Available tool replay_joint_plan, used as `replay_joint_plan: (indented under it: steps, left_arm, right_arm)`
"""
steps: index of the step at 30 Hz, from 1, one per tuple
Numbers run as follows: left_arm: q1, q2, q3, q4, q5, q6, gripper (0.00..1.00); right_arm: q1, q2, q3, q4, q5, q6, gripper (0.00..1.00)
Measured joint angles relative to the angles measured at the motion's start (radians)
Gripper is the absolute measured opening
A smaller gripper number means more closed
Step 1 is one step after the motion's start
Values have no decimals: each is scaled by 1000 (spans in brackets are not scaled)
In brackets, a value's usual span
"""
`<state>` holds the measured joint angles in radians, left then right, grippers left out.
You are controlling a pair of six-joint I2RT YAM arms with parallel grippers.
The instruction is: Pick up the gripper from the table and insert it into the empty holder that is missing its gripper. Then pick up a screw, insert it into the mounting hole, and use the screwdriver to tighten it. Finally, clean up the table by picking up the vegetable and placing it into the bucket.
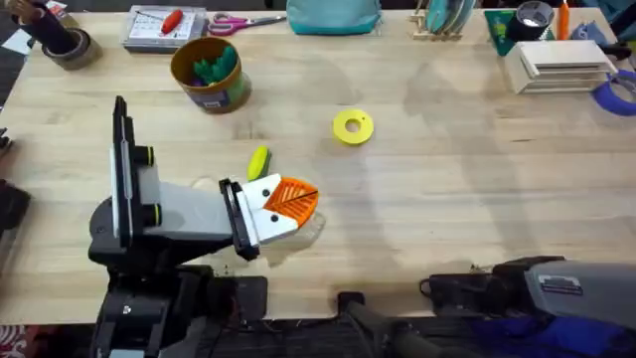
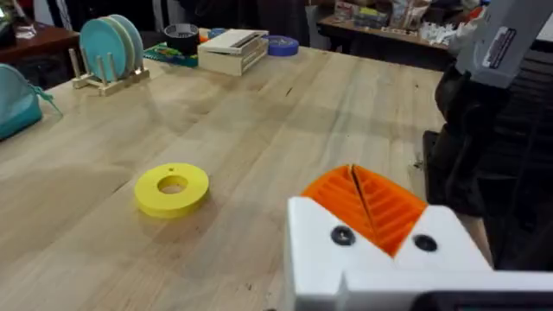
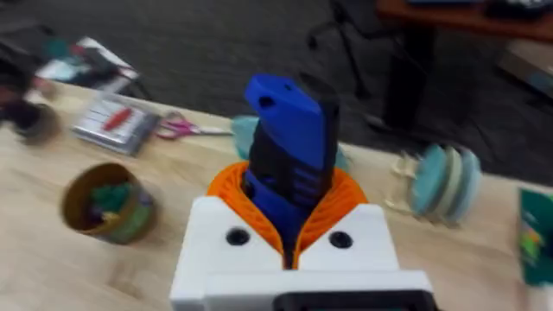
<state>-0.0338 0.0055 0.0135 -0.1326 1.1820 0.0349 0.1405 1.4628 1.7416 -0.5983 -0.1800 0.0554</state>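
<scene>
Bucket: the bucket (image 1: 209, 72) stands on the table (image 1: 447, 189) toward the far left, with green items inside; it also appears in the right wrist view (image 3: 105, 204).
Left pincer: the left pincer (image 1: 290, 202) lies low over the table near its front edge, and its orange ribbed pads (image 2: 367, 200) are pressed together with nothing between them.
Vegetable: the vegetable (image 1: 258, 162) lies on the table just behind the left pincer, yellow with a green end.
Yellow disc: the flat yellow ring (image 1: 353, 127) rests on bare wood to the right of the vegetable, well apart from it.
Right pincer: the right pincer (image 3: 291, 226) has its orange pads clamped around the screwdriver (image 3: 289, 155), which stands up between them, blue with a dark body.
</scene>
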Motion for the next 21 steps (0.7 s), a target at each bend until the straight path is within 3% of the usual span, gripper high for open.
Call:
replay_joint_plan:
  steps: [9, 14, 21]
  left_arm:
    - [0, 0, 0, 0, 0, 0, 16]
    - [0, 0, 0, 0, 0, 0, 16]
    - [0, 0, 0, 0, 0, 0, 16]
  right_arm:
    - [72, 0, 0, 226, -231, 69, 26]
    - [128, 0, 0, 304, -296, 81, 26]
    - [201, -3, -62, 597, -448, 103, 26]
